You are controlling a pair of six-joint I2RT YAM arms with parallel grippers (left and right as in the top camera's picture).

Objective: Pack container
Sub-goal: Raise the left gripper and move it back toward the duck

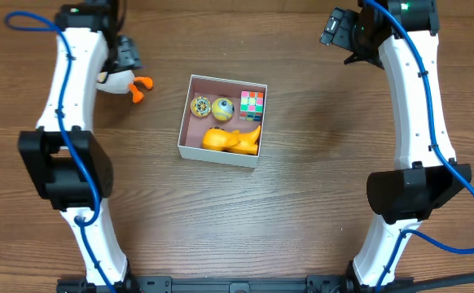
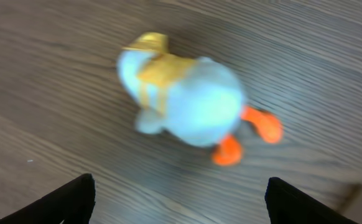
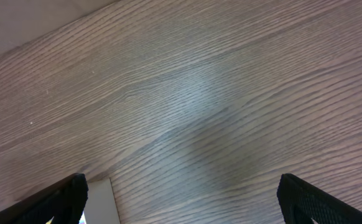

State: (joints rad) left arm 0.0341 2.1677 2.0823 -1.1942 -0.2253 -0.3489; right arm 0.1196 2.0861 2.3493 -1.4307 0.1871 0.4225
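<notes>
The container (image 1: 217,154), a shallow white box with a pink inside, sits mid-table. It holds two round patterned toys (image 1: 200,106), a colourful cube (image 1: 252,105) and a yellow-orange toy (image 1: 231,139). A white plush duck (image 1: 116,80) with orange feet lies on the table left of the box. My left gripper (image 1: 125,61) hovers over it. In the left wrist view the duck (image 2: 187,99) is blurred and lies ahead of the left gripper (image 2: 181,200), which is open and empty. My right gripper (image 1: 335,37) is open over bare wood at the back right, also empty in its wrist view (image 3: 184,200).
In the right wrist view a white corner of the box (image 3: 100,202) shows beside the left fingertip. Both arms' bases stand at the front corners of the wooden table (image 1: 302,203).
</notes>
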